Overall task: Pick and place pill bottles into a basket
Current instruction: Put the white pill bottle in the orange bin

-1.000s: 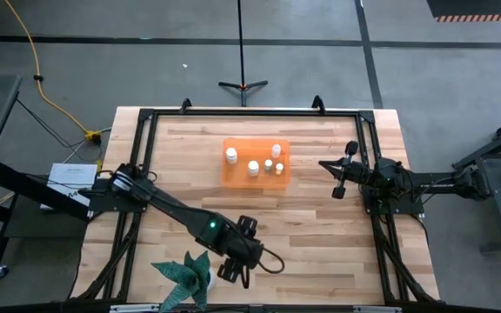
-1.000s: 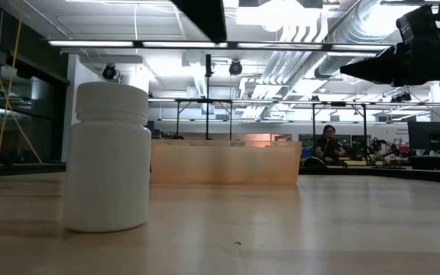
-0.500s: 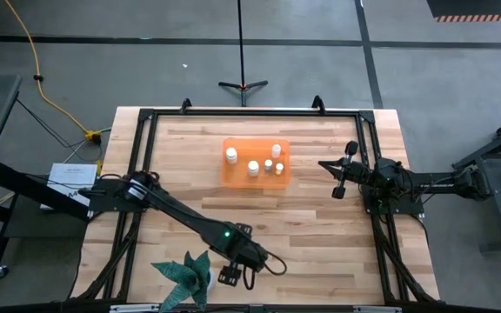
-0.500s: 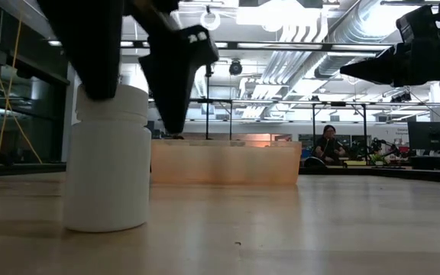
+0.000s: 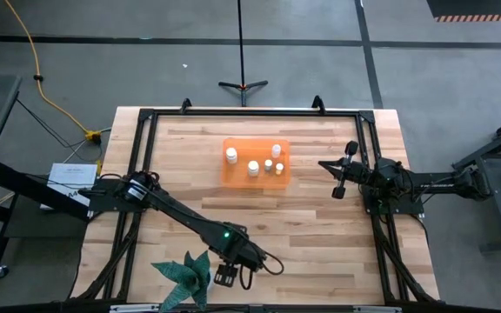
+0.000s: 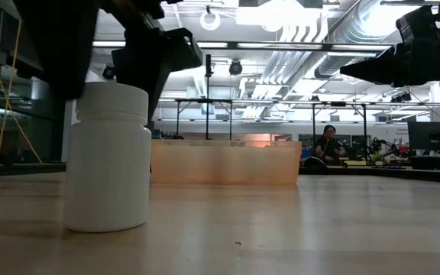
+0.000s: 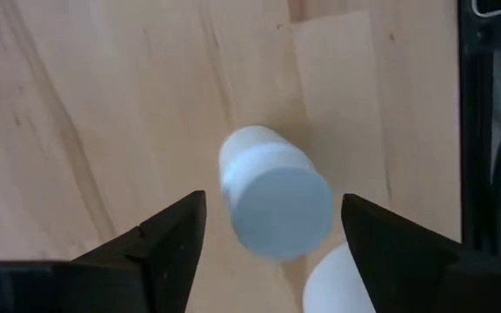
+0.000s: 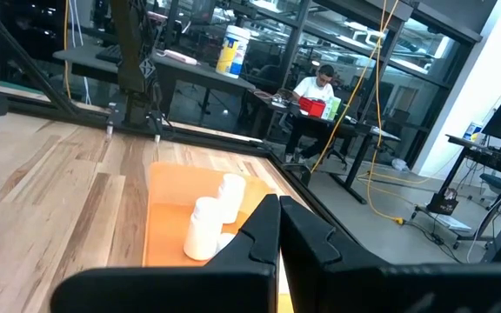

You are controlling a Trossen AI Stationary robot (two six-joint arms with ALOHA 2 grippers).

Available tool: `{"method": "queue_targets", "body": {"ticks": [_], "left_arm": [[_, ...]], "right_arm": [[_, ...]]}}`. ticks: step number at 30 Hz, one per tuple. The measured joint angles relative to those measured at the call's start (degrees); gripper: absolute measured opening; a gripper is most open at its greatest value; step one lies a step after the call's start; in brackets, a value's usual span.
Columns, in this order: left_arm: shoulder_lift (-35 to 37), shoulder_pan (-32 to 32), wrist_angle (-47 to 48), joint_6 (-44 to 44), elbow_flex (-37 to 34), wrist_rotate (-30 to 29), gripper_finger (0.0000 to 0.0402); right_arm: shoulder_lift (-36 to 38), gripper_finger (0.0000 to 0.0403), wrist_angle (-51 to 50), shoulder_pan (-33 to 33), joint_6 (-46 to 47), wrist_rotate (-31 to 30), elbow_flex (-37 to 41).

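From where I stand, the left gripper (image 5: 226, 276) has dropped lower in the last second, out at the near edge of the table beside the potted plant (image 5: 183, 275), and its dark fingers (image 6: 155, 61) now straddle the cap of the lone pill bottle (image 6: 108, 156) instead of hovering clear above it. Its jaws stand wide apart, one finger on each side of the bottle (image 7: 274, 191), not yet touching it, so I judge the grasp is about to be made and not done. That bottle stands upright on the bare wood, well apart from the basket (image 5: 236, 172), which sits toward the far middle of the table. Inside the basket I count about five white bottles (image 5: 253, 167), upright and loosely scattered, so the task looks mostly finished, with this stray one left. The right gripper (image 5: 337, 176) waits just beside the basket's right side, its jaws together, holding nothing.
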State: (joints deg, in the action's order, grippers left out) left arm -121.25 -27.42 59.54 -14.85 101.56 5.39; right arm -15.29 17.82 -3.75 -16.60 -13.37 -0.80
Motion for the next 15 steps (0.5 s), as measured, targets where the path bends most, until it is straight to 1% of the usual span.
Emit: {"method": "queue_targets", "body": {"ticks": [5,11,15], "left_arm": [[0.0,0.0,0.1,0.5,0.0,-1.4,0.0292],[0.0,0.0,0.1,1.0,0.0,-1.5,0.0291],[0.0,0.0,-0.2,2.2,0.0,-2.9,0.0291]], "right_arm": [[0.0,0.0,0.0,0.0,0.0,0.0,0.0],[0.0,0.0,0.0,0.0,0.0,0.0,0.0],[0.0,0.0,0.0,0.0,0.0,0.0,0.0]]}}
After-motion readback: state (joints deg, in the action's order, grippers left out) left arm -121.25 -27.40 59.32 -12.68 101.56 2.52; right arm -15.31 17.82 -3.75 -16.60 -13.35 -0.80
